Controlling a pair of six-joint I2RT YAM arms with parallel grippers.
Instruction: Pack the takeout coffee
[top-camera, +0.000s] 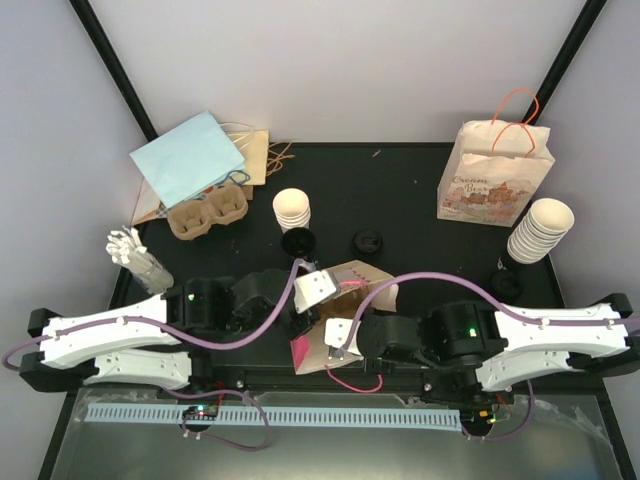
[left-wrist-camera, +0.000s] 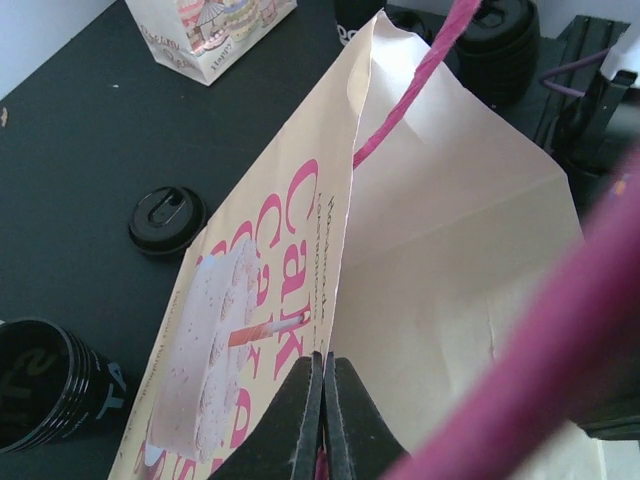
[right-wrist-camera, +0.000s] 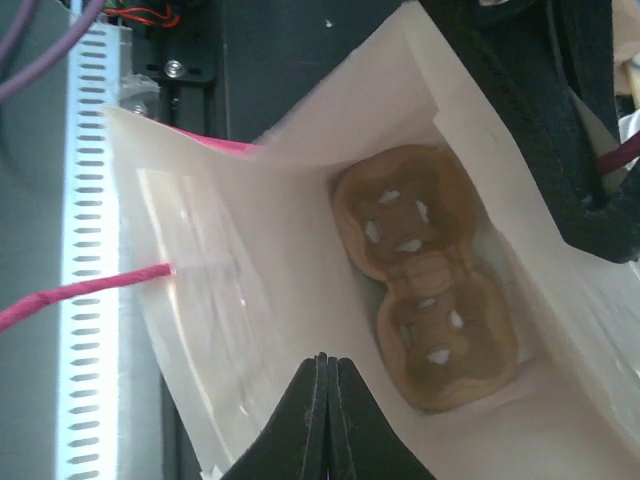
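Note:
A cream paper bag (top-camera: 352, 283) with pink lettering is held open between my two arms at the table's near middle. My left gripper (left-wrist-camera: 325, 362) is shut on the edge of the bag's (left-wrist-camera: 450, 230) mouth, the printed side to its left. From the opposite side, my right gripper (right-wrist-camera: 328, 364) is shut inside the bag's (right-wrist-camera: 250, 260) mouth. Inside the bag lies a brown two-cup carrier (right-wrist-camera: 430, 272), with no cups in it. A pink handle cord (left-wrist-camera: 400, 100) arches over the opening. In the top view the left gripper (top-camera: 315, 290) holds the mouth's edge and the right gripper (top-camera: 340, 338) reaches into the opening.
Behind the bag stand a short stack of cream cups (top-camera: 292, 209), two black lids (top-camera: 298, 242) (top-camera: 368, 241), a second carrier (top-camera: 207, 212), a blue bag (top-camera: 188, 158), a printed bag (top-camera: 495, 175), a tall cup stack (top-camera: 540, 230), and stirrers (top-camera: 138, 255) at left.

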